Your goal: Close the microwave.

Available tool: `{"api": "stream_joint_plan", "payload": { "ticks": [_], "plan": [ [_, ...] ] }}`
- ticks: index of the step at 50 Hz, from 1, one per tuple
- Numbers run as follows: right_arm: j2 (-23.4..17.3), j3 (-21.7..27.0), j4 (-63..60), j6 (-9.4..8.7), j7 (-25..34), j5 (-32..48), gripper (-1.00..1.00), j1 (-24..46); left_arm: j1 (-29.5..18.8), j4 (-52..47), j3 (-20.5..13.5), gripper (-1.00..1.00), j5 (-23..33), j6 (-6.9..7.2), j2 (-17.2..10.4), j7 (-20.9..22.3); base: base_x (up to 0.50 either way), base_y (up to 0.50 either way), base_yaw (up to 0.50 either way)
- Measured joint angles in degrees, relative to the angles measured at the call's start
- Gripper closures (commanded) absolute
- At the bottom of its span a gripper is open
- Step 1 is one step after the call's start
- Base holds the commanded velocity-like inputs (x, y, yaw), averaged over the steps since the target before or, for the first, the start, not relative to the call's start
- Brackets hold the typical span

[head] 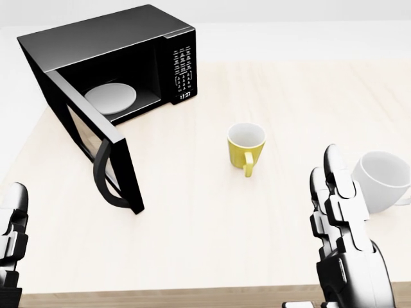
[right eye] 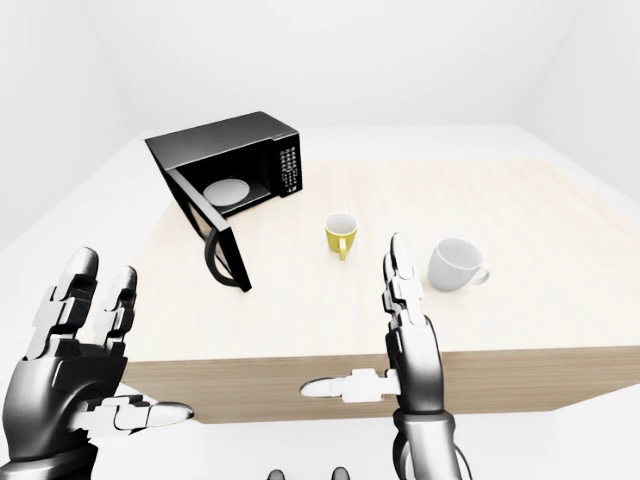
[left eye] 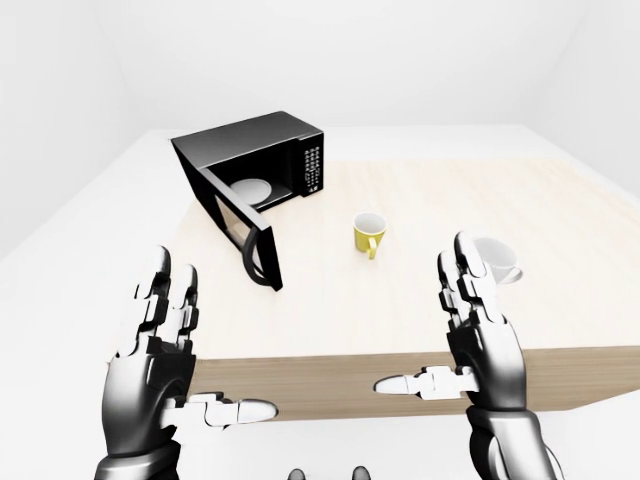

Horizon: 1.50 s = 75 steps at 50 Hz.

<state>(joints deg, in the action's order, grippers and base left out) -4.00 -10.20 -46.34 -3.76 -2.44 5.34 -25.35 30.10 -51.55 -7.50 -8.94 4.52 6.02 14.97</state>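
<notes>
The microwave (head: 122,61) has a black casing with a dull sheen. The surface (head: 212,218) looks like pale, smooth, matt wood. The yellow mug (head: 246,147) and white mug (head: 379,179) look like smooth ceramic. Both the left hand (left eye: 160,370) and the right hand (left eye: 480,330) look like matt white-grey and black plastic.

The microwave (head: 115,58) is set at the tabletop (head: 212,218) upper left in the head view, its door (head: 96,144) swung open. A plate (head: 110,96) is seen inside. Two mugs (head: 246,146) (head: 380,181) are placed to its right.
</notes>
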Motion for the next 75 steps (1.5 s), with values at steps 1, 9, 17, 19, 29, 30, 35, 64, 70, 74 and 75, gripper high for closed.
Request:
{"api": "stream_joint_plan", "payload": {
  "ticks": [1, 9, 17, 19, 29, 30, 35, 64, 70, 74, 75],
  "plan": [
    [-0.01, -0.03, 0.02, 0.01, -0.02, 0.02, -1.00, 0.01, -0.01, 0.01, -0.01, -1.00, 0.00, 0.00, 0.00, 0.00, 0.00, 0.50, 0.00],
    [-0.11, -0.23, 0.09, 0.00, -0.14, 0.10, -1.00, 0.04, -0.08, 0.13, 0.06, -1.00, 0.15, -0.01, -0.03, -0.07, 0.00, 0.50, 0.00],
    [-0.19, -0.40, 0.22, 0.05, -0.27, 0.18, -1.00, 0.08, -0.13, 0.21, 0.13, -1.00, 0.28, -0.03, -0.10, -0.17, 0.00, 0.50, 0.00],
    [-0.21, -0.45, 0.29, 0.08, -0.31, 0.20, -1.00, 0.09, -0.14, 0.22, 0.13, -1.00, 0.30, -0.01, -0.11, -0.19, 0.00, 0.50, 0.00],
    [-0.31, -0.63, 0.52, 0.27, -0.45, 0.25, -1.00, 0.08, -0.16, 0.22, 0.13, -1.00, 0.42, 0.04, -0.14, -0.25, 0.00, 0.50, 0.00],
    [-0.32, -0.65, 0.54, 0.28, -0.47, 0.25, -1.00, 0.08, -0.17, 0.23, 0.13, -1.00, 0.43, 0.05, -0.15, -0.26, 0.00, 0.50, 0.00],
    [-0.37, -0.75, 0.62, 0.35, -0.54, 0.30, -1.00, 0.09, -0.21, 0.22, 0.13, -1.00, 0.49, 0.12, -0.16, -0.30, 0.00, 0.50, 0.00],
    [-0.51, -1.34, 0.91, 0.41, -0.69, 0.70, -1.00, 0.32, -0.13, 0.89, 0.26, -1.00, 0.68, -0.77, -0.25, -0.30, 0.00, 0.44, 0.00],
    [-0.52, -1.43, 1.09, 0.15, -0.93, 0.80, -1.00, 0.58, -0.28, 1.09, 0.42, -1.00, 0.60, -0.82, -0.40, -0.48, 0.00, 0.00, 0.00],
    [-0.49, -1.46, 1.11, -0.01, -1.16, 0.85, -1.00, 0.73, -0.34, 1.11, 0.52, -1.00, 0.58, -0.76, -0.46, -0.59, 0.12, 0.01, 0.00],
    [-0.51, -1.58, 0.96, -0.02, -1.19, 0.87, -1.00, 0.12, 0.26, 0.98, 0.52, -1.00, 0.49, -0.74, -0.47, -0.60, 0.50, 0.06, 0.00]
  ]
}}
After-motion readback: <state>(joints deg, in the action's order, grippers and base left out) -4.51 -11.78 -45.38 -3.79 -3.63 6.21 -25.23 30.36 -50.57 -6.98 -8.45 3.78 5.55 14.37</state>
